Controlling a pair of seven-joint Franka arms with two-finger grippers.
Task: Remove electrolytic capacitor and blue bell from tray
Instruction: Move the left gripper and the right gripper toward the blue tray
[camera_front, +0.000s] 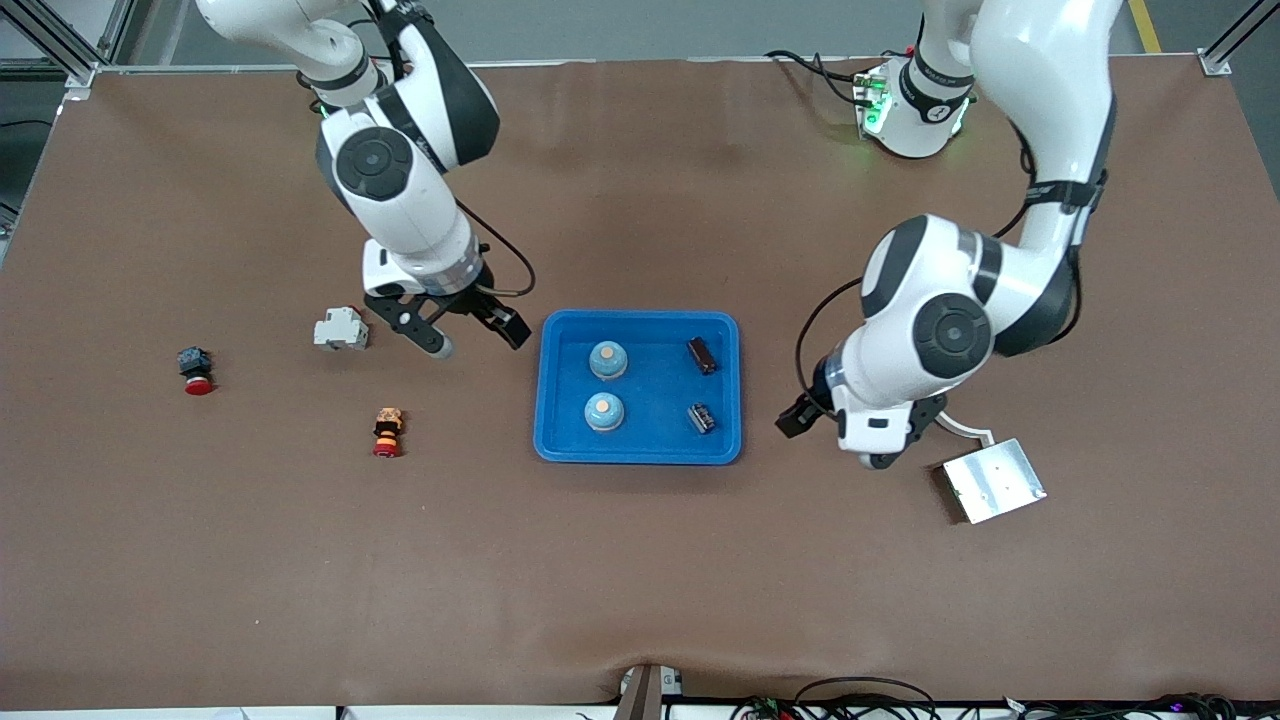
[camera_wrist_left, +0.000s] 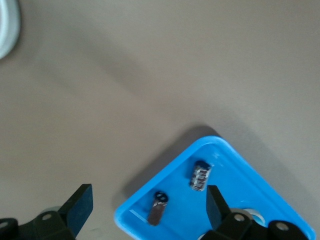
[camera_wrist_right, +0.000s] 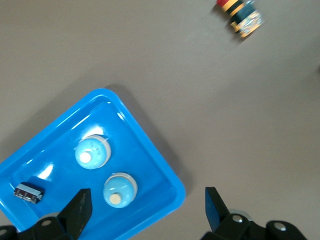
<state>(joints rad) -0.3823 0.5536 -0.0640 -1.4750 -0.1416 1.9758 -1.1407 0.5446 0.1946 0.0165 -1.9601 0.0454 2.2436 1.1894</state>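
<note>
Both bells (camera_front: 607, 360) and both capacitors (camera_front: 701, 355) sit in the blue tray (camera_front: 640, 455) mid-tabletop (camera_front: 640, 560). The right pincer (camera_front: 470, 335) hangs released beside one end of the tray, the left pincer (camera_front: 840, 435) released beside the other.

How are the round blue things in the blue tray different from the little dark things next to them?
The two round light-blue bells are domed with pale buttons on top; the two small dark capacitors are narrow, blocky and lie flat. The bells sit toward the right arm's end, the capacitors toward the left arm's. All are in the blue plastic tray.
</note>
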